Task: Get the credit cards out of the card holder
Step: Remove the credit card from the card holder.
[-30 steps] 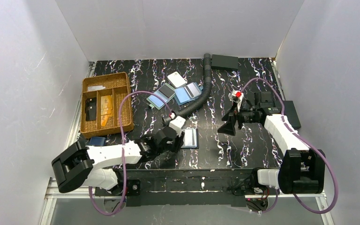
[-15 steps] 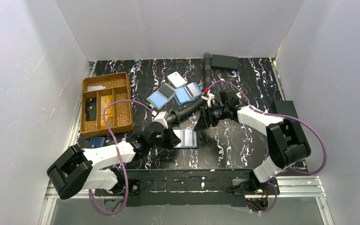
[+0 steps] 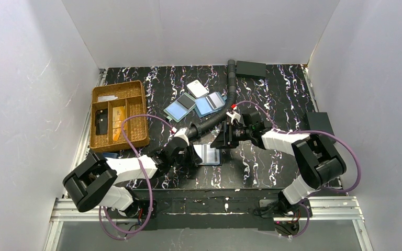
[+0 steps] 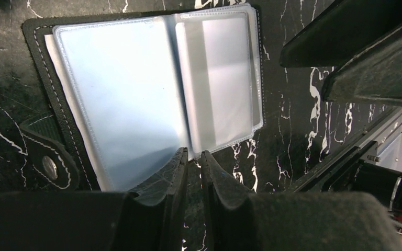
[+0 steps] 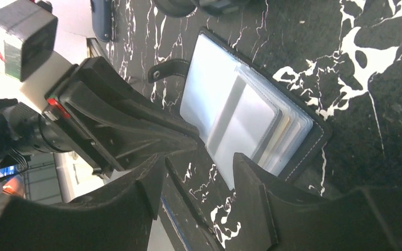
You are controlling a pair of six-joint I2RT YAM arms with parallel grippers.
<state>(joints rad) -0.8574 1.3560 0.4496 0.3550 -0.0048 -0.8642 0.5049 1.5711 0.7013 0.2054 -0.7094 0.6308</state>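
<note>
Two arms meet at the card holder point(image 3: 210, 155). It lies open and flat on the black marbled table point(image 3: 272, 170), near the front edge, just below the end of the corrugated hose point(image 3: 215, 117).

Left gripper point(image 3: 193, 156) comes in low from the holder's left side. In the left wrist view its fingers point(image 4: 174, 175) are almost pressed together with only a thin slit between them. Nothing is visibly pinched, and one tip overlaps the edge of the clear sleeves.

Right gripper point(image 3: 221, 140) sits at the holder's far side, claw partly open. The holder is just past its tips, and I cannot tell if they touch.

Credit cards point(image 5: 285, 130) are inside the stacked sleeves — only a tan edge shows in the right wrist view. The snap strap point(image 4: 47, 164) sticks out from the holder's edge.

Wicker tray point(image 3: 136, 112) stands well to the left, with orange-tan flat pieces in its middle compartment.
</note>
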